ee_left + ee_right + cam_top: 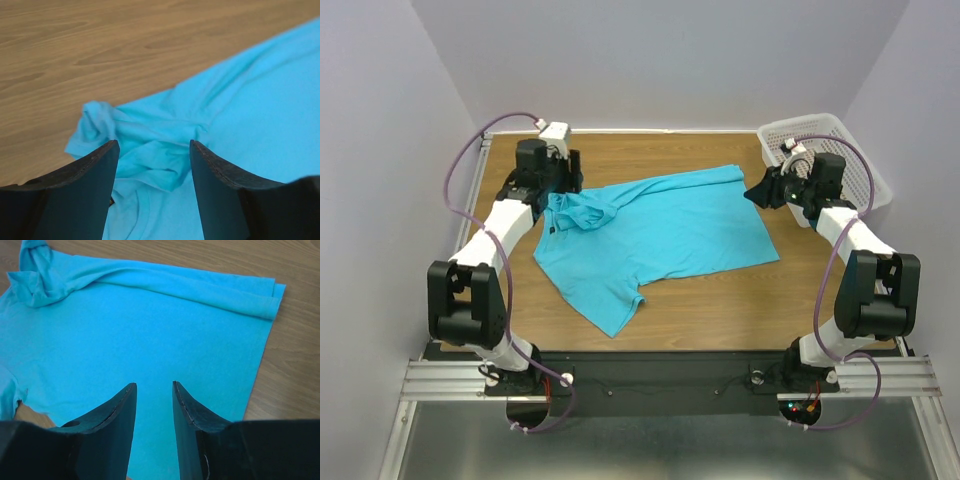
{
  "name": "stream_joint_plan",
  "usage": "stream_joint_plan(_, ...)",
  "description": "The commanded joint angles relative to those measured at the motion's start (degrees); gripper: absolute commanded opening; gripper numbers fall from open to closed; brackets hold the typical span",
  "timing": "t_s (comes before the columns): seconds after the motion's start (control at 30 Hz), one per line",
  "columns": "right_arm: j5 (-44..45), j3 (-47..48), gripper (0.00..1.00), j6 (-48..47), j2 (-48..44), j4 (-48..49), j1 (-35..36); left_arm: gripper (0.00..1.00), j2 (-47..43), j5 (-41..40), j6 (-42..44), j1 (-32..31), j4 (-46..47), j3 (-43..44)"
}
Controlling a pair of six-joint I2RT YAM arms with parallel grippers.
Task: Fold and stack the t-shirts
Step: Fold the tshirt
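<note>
Shirt (660, 235) lies on the table (740, 310), one sleeve bunched. Left claw (154, 145) is wide, right claw (154, 386) narrow, both empty.

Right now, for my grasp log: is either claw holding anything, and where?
Nothing is held: left claw open over the turquoise cotton t-shirt, at its bunched part; right claw open above its flat body.

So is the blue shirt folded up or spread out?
Mostly spread out. The t-shirt lies flat on the table; only its far edge is turned over and one sleeve is bunched up.
</note>
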Motion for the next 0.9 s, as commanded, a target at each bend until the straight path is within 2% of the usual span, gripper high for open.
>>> stream_joint_plan(0.0,-1.5,-0.6,0.41,-0.8,-0.2,1.9,-0.4,0.66,5.2,-8.1,-10.1,5.1,1.7,3.9)
stream_joint_plan(0.17,-1.7,-0.6,0.41,-0.5,0.3,1.9,-0.4,0.63,11.5,-7.3,-18.0,8.4,0.8,9.5)
stream_joint_plan(0.27,-1.9,-0.6,0.41,-0.5,0.5,2.0,-0.4,0.56,15.2,-6.4,-20.0,8.4,-0.5,13.8)
stream_joint_plan(0.33,-1.8,-0.7,0.41,-0.5,0.5,2.0,-0.4,0.56,16.7,-6.2,-21.2,8.4,-0.6,15.5)
stream_joint_plan(0.67,-2.9,-0.4,0.41,0.2,1.9,1.9,-0.4,0.56,24.2,-5.7,-12.1,6.5,-9.3,23.0)
stream_joint_plan(0.87,-3.3,-0.3,0.41,0.9,4.1,1.7,-0.3,0.56,28.5,-10.3,-10.8,3.5,-12.7,27.1)
